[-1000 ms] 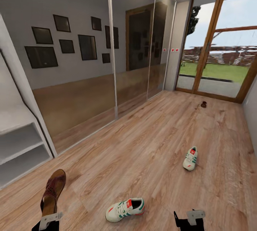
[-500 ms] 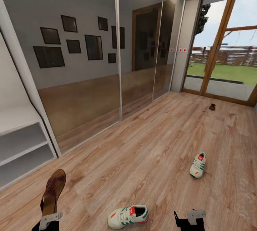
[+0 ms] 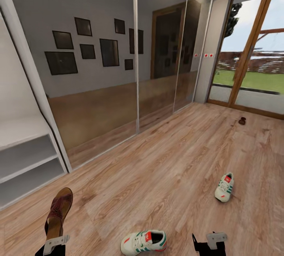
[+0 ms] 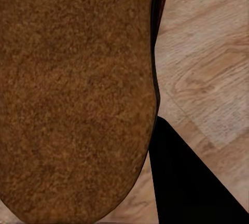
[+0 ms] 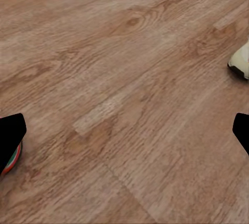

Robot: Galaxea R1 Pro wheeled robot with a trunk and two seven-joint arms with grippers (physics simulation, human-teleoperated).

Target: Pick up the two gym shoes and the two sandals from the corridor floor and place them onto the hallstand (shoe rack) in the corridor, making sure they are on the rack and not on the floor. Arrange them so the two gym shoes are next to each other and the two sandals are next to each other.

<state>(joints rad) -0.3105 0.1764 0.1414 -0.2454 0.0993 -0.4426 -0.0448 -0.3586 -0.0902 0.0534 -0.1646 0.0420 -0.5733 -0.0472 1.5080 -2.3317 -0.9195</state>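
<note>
Floor (image 3: 165, 177): two trainers (image 3: 144, 242) near right fingers (image 3: 209, 244), apart; left fingers (image 3: 53, 244) clamp sandal (image 3: 59, 210).

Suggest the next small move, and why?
Probably keep turning left toward the hallstand and set down the sandal held in the left pincer. Its bench top looks bare; both gym shoes lie on the floor.

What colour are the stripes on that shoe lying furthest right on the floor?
Green, on the white gym shoe; clearest in the head view.
</note>
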